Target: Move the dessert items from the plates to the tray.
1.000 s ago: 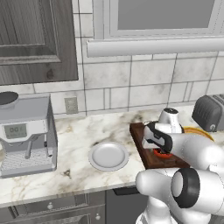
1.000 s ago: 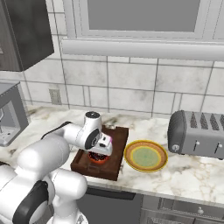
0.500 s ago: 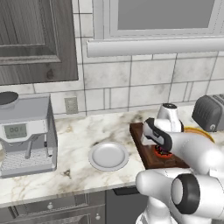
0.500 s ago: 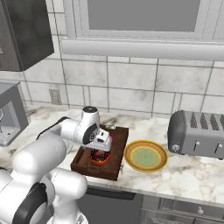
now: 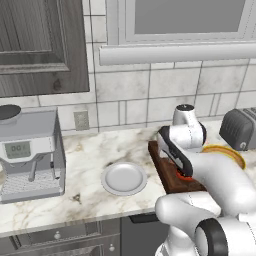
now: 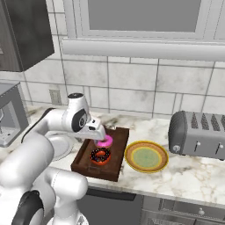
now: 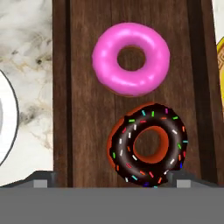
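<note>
The dark brown wooden tray (image 7: 83, 87) carries both dessert items. The pink-iced ring doughnut (image 7: 131, 59) lies flat toward the top of the hand view. Right below it lies the dark brown doughnut (image 7: 148, 144), with coloured sprinkles and a reddish underside. My gripper (image 7: 113, 180) hangs open just above the dark doughnut, its tips spread wide and touching nothing. In the right base view the hand sits over the tray (image 6: 118, 145), pink doughnut (image 6: 104, 141) and dark doughnut (image 6: 100, 155). The light-grey plate (image 5: 124, 177) lies left of the tray, and the yellow-rimmed plate (image 6: 146, 156) right of it.
A grey toaster (image 6: 197, 134) stands right of the yellow-rimmed plate. A coffee machine (image 5: 30, 152) occupies the counter's left end. The tiled wall and a window sill run along the back. My own arm covers much of the tray (image 5: 167, 172) in the left base view.
The jaws have opened wide and the dark doughnut still lies on the tray beside the pink one. The hand has shifted slightly over the tray.
</note>
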You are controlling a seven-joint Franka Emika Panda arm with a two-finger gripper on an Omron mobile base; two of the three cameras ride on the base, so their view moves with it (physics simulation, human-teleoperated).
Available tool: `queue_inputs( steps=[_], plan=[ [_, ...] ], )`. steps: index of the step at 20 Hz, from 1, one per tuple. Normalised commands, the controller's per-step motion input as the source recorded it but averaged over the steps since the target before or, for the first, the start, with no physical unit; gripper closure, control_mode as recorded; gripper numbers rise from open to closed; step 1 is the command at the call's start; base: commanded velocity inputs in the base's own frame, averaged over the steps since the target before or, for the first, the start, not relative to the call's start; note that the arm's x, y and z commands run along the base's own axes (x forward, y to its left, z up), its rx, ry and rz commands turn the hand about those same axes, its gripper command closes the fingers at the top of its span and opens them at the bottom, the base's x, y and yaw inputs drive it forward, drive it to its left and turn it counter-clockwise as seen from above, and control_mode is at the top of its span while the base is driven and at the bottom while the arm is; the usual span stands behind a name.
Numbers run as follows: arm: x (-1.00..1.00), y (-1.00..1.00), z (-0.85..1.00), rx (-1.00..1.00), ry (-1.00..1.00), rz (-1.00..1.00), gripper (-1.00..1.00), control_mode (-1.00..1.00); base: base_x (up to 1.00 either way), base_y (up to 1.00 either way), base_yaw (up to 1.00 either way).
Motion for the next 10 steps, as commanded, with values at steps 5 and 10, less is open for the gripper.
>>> queue_inputs(
  steps=[5,10],
  plan=[
    [-0.51,0.00,0.20,-0.03,-0.03,0.00,-1.00,-1.00,0.00,0.00,0.00],
    [-0.32,0.02,0.12,0.07,-0.10,-0.02,-1.00,-1.00,0.00,0.00,0.00]
  ],
)
